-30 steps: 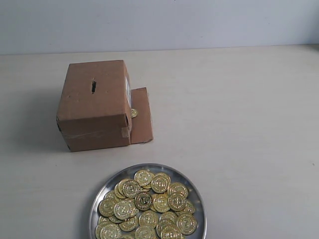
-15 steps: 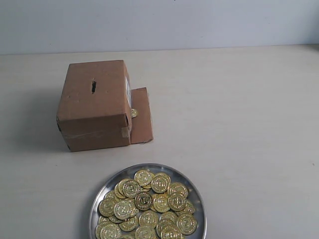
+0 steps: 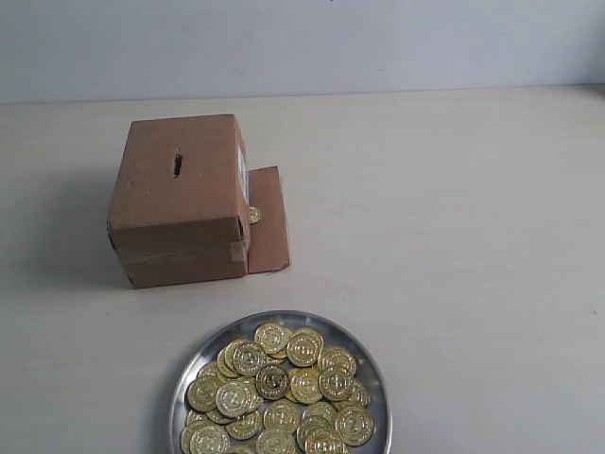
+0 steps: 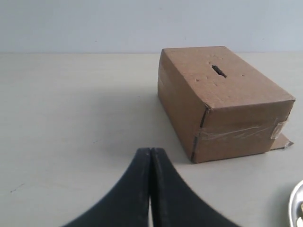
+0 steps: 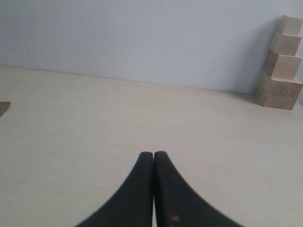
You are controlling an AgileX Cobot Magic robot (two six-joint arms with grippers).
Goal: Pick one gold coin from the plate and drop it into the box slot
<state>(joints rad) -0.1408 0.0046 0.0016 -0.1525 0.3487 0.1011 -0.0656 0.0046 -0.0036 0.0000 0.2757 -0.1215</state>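
Note:
A round silver plate (image 3: 191,368) heaped with several gold coins (image 3: 274,383) sits at the table's front edge. Behind it to the left stands the brown cardboard box (image 3: 180,200), its dark slot (image 3: 177,165) cut in the top face. One stray coin (image 3: 253,215) lies on the box's side flap (image 3: 268,219). The left wrist view holds the box (image 4: 222,101) and slot (image 4: 218,71) ahead of my left gripper (image 4: 150,152), which is shut and empty; a sliver of the plate (image 4: 296,208) shows at the edge. My right gripper (image 5: 154,155) is shut and empty over bare table. Neither gripper appears in the exterior view.
A stack of pale wooden blocks (image 5: 280,64) stands against the wall in the right wrist view. A light wall runs behind the beige table (image 3: 454,218).

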